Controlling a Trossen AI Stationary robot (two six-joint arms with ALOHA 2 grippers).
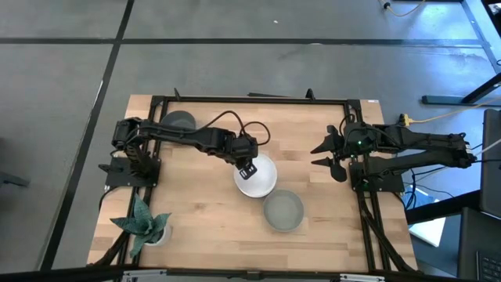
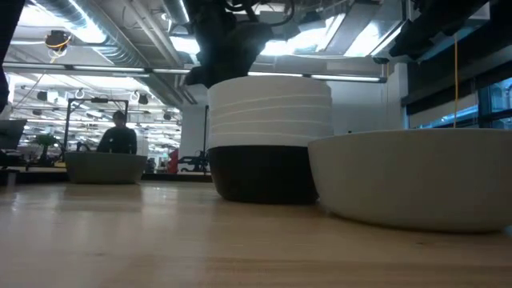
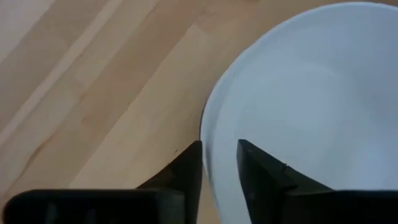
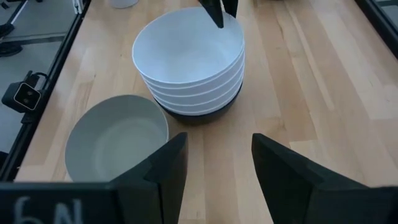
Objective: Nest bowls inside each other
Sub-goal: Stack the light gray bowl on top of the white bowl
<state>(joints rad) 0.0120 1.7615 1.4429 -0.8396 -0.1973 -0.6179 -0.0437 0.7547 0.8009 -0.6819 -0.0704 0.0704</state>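
A stack of white bowls (image 1: pixel 257 178) (image 2: pixel 268 112) (image 4: pixel 189 56) sits nested in a black bowl (image 2: pixel 264 172) at the table's middle. My left gripper (image 1: pixel 247 168) (image 3: pixel 220 155) (image 4: pixel 221 15) is over the stack's far-left rim, pointing down and open. One finger (image 3: pixel 186 171) stands outside the top bowl's rim (image 3: pixel 205 134) and one finger (image 3: pixel 261 171) inside it, with a white gap between them. A grey bowl (image 1: pixel 282 210) (image 2: pixel 416 180) (image 4: pixel 115 140) rests on the table just near-right of the stack. Another grey bowl (image 1: pixel 178 121) (image 2: pixel 104 166) stands at the far-left corner. My right gripper (image 1: pixel 322 154) (image 4: pixel 217 149) waits open at the right edge.
A small green spiky plant (image 1: pixel 145 223) in a pot stands at the near-left corner. A black frame (image 1: pixel 250 99) runs round the wooden table. Bare wood lies left of the stack and along the near edge. A person sits in the room behind.
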